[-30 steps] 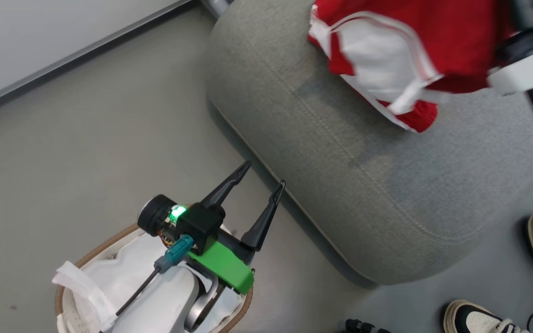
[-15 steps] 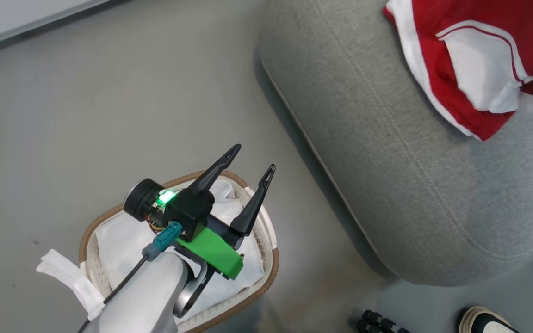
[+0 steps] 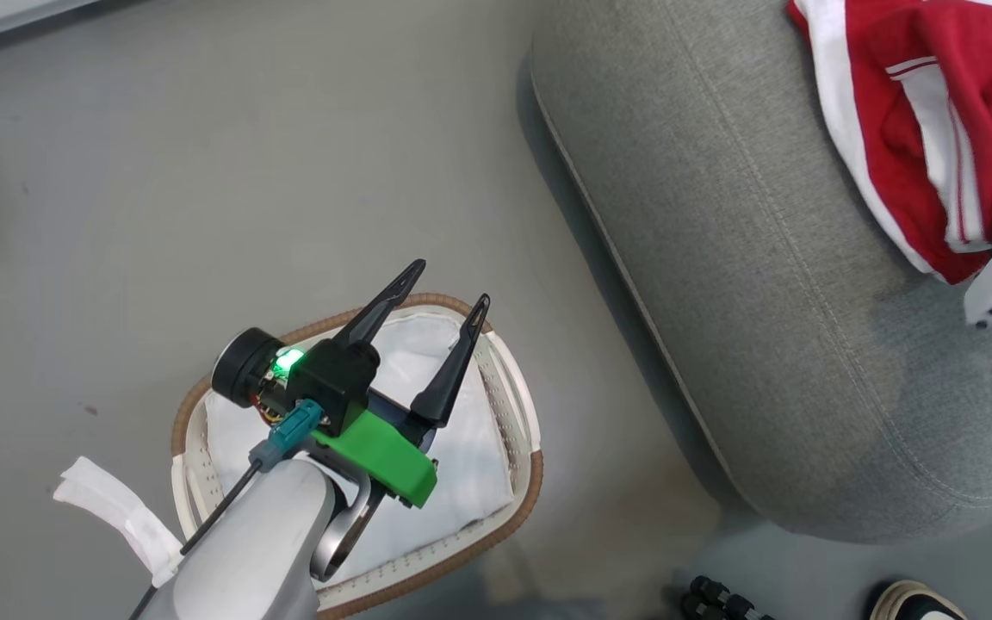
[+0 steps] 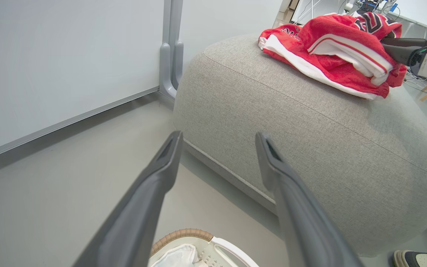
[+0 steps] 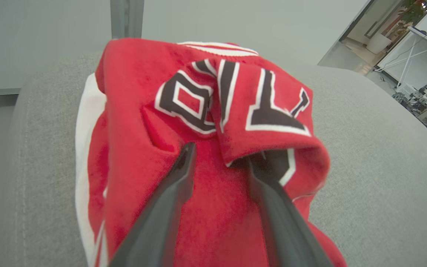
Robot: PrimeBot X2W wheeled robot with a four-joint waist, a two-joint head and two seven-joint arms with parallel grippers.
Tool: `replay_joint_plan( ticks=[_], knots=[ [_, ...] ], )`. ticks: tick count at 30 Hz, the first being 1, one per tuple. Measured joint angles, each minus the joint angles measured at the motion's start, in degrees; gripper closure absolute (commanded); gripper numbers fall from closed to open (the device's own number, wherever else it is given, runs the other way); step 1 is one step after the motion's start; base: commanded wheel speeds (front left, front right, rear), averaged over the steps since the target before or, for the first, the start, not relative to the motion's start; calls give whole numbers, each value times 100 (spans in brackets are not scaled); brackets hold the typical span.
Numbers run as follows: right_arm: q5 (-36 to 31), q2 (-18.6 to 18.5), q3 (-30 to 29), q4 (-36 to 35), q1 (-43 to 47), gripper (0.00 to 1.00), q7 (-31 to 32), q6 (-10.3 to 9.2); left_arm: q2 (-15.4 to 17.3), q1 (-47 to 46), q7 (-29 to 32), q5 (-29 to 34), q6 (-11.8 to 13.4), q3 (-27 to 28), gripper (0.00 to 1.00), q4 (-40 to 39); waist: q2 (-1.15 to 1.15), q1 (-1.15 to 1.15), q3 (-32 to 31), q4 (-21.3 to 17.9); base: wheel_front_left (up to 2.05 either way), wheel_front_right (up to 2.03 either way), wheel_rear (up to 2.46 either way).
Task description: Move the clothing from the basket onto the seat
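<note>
The left arm reaches up from the lower left of the head view, pale forearm first. The left gripper hangs over the basket, its two dark fingers spread wide with nothing between them, pointing up and to the right toward the seat. A small green light glows on its wrist. The right gripper is over on the cushion, pushed into the clothing. Its fingers stand apart: one lies on the red cloth, and the tip of the other is tucked under a fold that carries dark, white-edged lettering. Nothing looks pinched between them. The red garments sit bunched in one heap on top of the seat, toward its far side from the basket. From the left wrist the heap stretches crosswise along the cushion top, a white-striped fold lying over it. In the head view its white-banded edge faces the basket and runs from the top down to the lower right. The basket stands on the floor just beside the seat, its long axis slanting up toward it. It holds a white crinkly liner sheet. A white strip hangs from the left arm by the basket's rim. The toe of a shoe shows near the cushion's corner.
</note>
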Motion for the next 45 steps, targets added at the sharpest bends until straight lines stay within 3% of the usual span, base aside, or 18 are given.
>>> replay_joint_plan(
  ticks=[6,17,30,45],
  knots=[
    [-65,312,-168,-348,804,0,0,0,-140,185,0,-2,0,225,0,96,0,0,-334,-82,0,0,0],
    [296,687,230,-1163,1845,0,0,0,-470,751,-1,120,0,891,0,142,0,-1,-1048,-19,0,0,0],
    [614,1012,1416,-1919,1911,0,0,0,-882,1468,0,778,7,2487,0,291,0,-1,-1603,757,0,0,0],
    [666,1183,1608,-1818,2304,0,0,0,-1010,2143,0,1039,7,3672,0,493,0,-1,-2176,1564,0,0,0]
  ],
)
